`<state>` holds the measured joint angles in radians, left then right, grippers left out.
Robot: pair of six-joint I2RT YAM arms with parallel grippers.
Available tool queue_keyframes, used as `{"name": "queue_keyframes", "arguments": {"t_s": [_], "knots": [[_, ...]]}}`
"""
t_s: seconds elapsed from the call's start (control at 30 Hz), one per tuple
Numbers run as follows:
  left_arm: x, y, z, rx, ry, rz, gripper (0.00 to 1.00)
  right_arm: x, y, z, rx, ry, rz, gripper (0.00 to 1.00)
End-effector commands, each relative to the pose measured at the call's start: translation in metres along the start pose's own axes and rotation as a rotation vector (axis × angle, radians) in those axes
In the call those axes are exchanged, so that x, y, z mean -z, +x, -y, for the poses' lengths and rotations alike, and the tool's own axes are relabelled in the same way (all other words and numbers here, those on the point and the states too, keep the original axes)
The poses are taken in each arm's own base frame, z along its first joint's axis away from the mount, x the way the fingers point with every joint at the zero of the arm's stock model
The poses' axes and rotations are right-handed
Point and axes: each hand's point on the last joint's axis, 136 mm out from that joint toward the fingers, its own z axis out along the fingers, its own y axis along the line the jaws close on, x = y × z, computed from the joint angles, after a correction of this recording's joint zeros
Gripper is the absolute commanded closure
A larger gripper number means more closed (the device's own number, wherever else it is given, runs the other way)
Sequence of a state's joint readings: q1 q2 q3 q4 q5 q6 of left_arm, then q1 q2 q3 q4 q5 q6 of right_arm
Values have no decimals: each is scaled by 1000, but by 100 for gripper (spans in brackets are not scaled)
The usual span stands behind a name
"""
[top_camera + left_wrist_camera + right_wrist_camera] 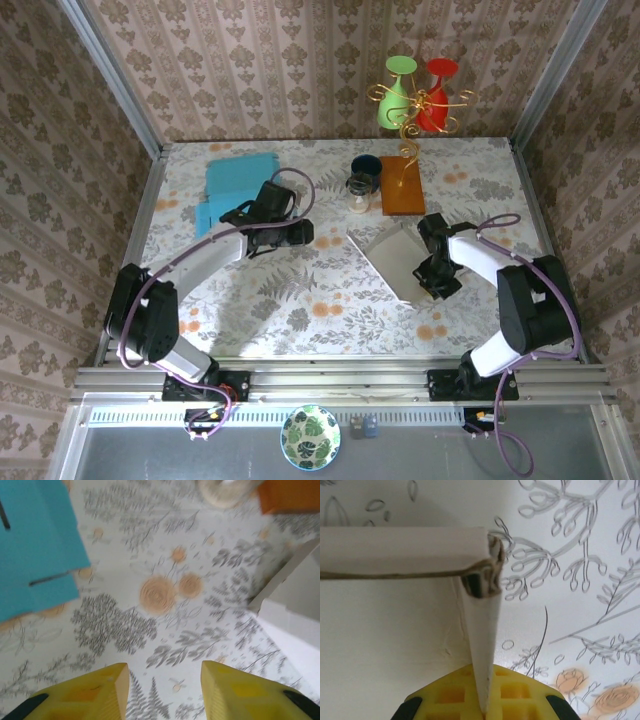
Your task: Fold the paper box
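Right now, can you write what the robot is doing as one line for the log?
left gripper: open, empty, over table | right gripper: shut on paper box wall | fold: not finished

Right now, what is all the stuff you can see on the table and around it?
paper box: one, white, right of the table's middle, one wall raised
teal box: one, teal, far left, unfolded flat
board: one, orange-brown, far side
glass jar: one, clear, just left of the board
cup: one, dark blue, behind the jar
wire stand: one, gold, far edge, holding a green glass and a red glass
bowl: one, green leaf pattern, below the table's near rail
table: one, flowery cloth
left gripper: yellow, open, over bare table
right gripper: yellow, shut on the paper box's wall
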<state>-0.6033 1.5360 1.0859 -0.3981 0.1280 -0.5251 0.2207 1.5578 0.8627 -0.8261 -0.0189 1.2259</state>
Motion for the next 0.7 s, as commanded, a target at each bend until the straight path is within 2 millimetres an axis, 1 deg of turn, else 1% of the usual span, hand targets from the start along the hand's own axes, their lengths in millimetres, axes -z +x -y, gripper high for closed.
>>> {"name": "queue_keyframes", "arguments": {"t_s": [0.0, 0.13, 0.3, 0.37, 0.5, 0.67], "knots": [[1, 20, 3, 13, 14, -42, 58, -3, 19, 16, -139, 112, -99, 100], [-9, 39, 17, 17, 49, -79, 59, -4, 34, 19, -219, 168, -162, 100], [-30, 54, 41, 39, 103, -119, 61, -4, 52, 8, -349, 113, -188, 100], [-37, 57, 47, 52, 124, -127, 61, -5, 55, 5, -378, 99, -194, 100], [-46, 59, 62, 55, 168, -146, 62, -9, 59, 8, -398, 133, -213, 100], [-51, 61, 71, 70, 208, -156, 63, -17, 73, 5, -414, 126, -258, 100]]}}
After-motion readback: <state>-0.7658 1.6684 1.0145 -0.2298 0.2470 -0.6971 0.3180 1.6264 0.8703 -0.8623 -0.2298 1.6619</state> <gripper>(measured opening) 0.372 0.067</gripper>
